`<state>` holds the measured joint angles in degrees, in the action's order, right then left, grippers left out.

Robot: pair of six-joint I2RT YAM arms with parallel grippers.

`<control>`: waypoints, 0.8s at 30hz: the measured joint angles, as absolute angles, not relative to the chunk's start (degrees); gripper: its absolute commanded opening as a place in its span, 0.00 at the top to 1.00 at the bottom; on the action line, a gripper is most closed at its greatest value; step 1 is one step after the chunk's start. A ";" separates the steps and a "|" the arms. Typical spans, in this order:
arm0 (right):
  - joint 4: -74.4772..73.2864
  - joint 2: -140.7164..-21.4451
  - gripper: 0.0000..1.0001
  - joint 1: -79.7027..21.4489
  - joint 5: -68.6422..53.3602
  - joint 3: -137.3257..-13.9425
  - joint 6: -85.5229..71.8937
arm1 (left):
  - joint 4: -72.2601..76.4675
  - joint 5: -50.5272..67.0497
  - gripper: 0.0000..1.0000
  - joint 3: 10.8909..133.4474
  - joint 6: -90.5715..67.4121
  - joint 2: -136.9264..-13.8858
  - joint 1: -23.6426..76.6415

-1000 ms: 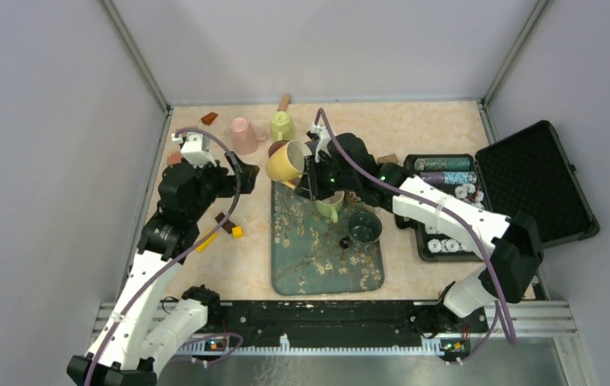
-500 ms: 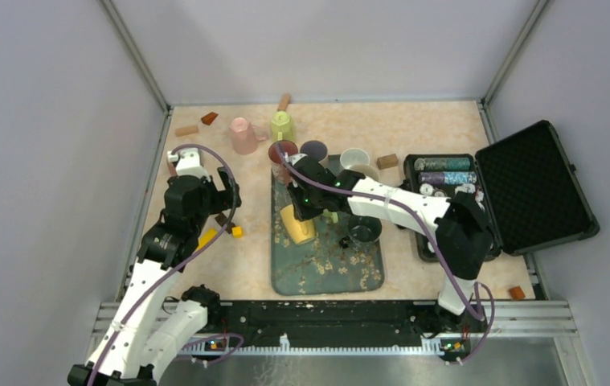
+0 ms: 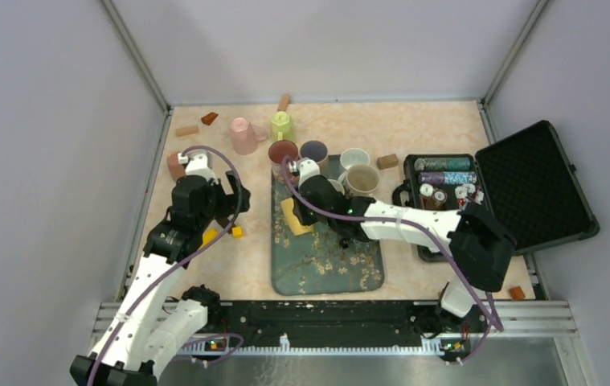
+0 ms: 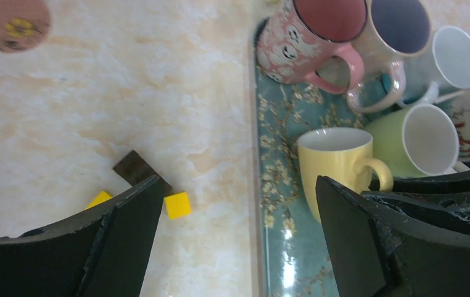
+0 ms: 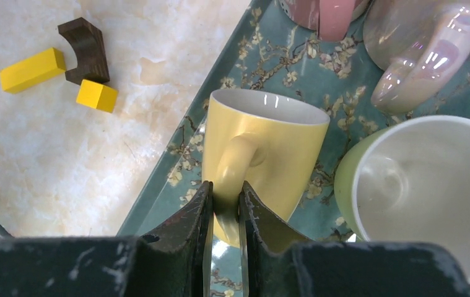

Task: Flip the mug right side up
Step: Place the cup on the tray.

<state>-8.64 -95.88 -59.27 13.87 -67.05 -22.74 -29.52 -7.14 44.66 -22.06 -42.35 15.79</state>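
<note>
The yellow mug [image 3: 294, 219] lies on its side near the left edge of the floral tray [image 3: 325, 269]. In the right wrist view my right gripper [image 5: 225, 195] is shut on the handle of the yellow mug [image 5: 269, 148], both fingers pressed against it. From above, the right gripper [image 3: 308, 211] sits just right of the mug. My left gripper [image 4: 238, 204] is open, with nothing between its fingers, hovering over the table and the tray's left rim. The yellow mug [image 4: 334, 162] shows by its right finger.
Pink [image 3: 283, 151], purple [image 3: 313, 150] and white [image 3: 354, 158] mugs crowd the tray's back; a green mug [image 5: 418, 185] stands right beside the yellow one. Two upside-down mugs [image 3: 243, 135] stand on the table behind. Yellow blocks [image 3: 237, 232] lie left of the tray; an open black case [image 3: 526, 185] stands at the right.
The right gripper brought the yellow mug from a raised, tilted pose at the tray's back down to its left side, where it lies on its side. The left arm shifted slightly.
</note>
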 measured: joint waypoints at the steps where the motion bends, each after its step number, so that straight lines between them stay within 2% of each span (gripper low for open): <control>1: -5.02 -94.56 1.00 -59.46 14.15 -64.36 -22.04 | -29.41 -5.58 0.02 44.66 -22.74 -43.16 15.79; 5: 7.11 -91.81 1.00 -60.36 15.68 -56.53 -18.79 | -28.01 2.68 0.02 44.62 -25.85 -47.31 15.25; 16: 35.18 -93.01 1.00 -63.13 18.92 -48.18 -10.68 | -18.85 25.15 0.02 41.43 -38.57 -53.08 11.62; 21: 42.61 -95.50 1.00 -63.66 20.62 -44.88 -10.13 | -15.14 32.82 0.02 39.62 -44.07 -57.28 11.31; 24: 44.64 -97.27 1.00 -64.47 21.58 -43.72 -9.82 | -14.13 35.09 0.08 39.62 -45.41 -59.46 11.31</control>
